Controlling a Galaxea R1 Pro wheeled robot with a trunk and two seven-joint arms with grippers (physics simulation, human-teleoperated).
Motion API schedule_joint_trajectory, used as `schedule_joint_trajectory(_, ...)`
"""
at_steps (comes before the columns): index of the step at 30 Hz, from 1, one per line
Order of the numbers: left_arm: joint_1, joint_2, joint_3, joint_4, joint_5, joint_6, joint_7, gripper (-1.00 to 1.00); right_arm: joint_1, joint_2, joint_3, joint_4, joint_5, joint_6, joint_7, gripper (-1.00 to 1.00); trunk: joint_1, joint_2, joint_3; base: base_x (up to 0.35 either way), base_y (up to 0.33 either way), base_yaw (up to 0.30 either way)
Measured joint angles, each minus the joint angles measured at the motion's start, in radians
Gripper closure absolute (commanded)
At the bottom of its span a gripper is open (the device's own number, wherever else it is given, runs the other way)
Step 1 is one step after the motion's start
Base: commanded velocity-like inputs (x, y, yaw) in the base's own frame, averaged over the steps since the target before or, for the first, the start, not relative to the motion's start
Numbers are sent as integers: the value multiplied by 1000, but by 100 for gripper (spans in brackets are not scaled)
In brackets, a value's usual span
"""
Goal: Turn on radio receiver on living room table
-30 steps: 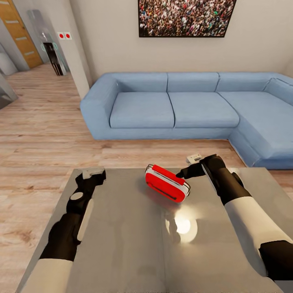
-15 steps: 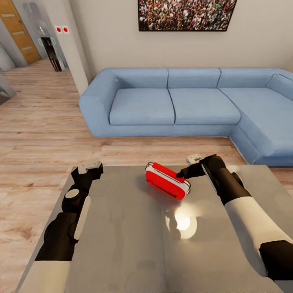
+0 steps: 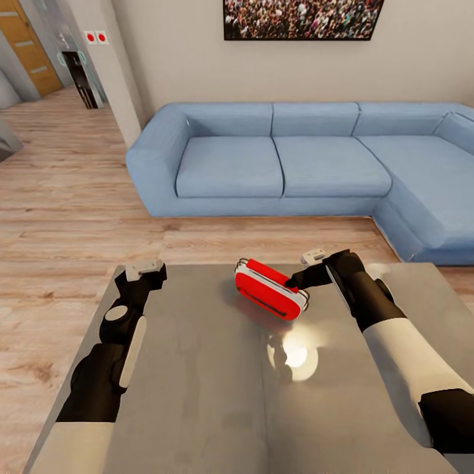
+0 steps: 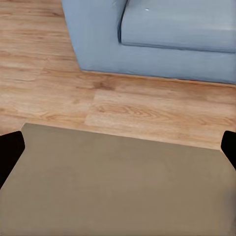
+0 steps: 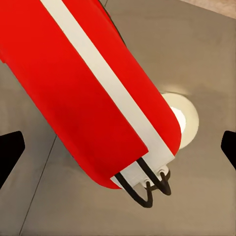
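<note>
one red radio receiver (image 3: 270,297) lies tilted near the far edge of the table (image 3: 197,395), the right gripper (image 3: 294,282), claw spread, hovering over it, likely to press it on, while the left gripper (image 3: 141,276), claw spread, waits near the table's far left corner.

The radio (image 3: 270,295) lies on the table (image 3: 217,388) toward 12 o'clock; the right hand (image 3: 294,282) hovers over it from 3 o'clock; the sofa (image 3: 289,164) stands beyond.

Red radio receiver (image 5: 78,93) with white stripe on grey table (image 5: 206,64); tool (image 5: 118,150) fingertips (image 5: 10,150) spread wide
</note>
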Motion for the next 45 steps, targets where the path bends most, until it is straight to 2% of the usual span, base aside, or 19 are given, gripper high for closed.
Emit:
schedule_joint_trajectory(38,0,0,-1,-23,0,2,0,-100,0,-1,2,0,0,0,0,-100,0,0,-61,0,0,0)
schedule_joint_trajectory(45,0,0,-2,-23,0,2,0,-100,0,-1,2,0,1,0,20,-100,0,0,-72,0,0,0)
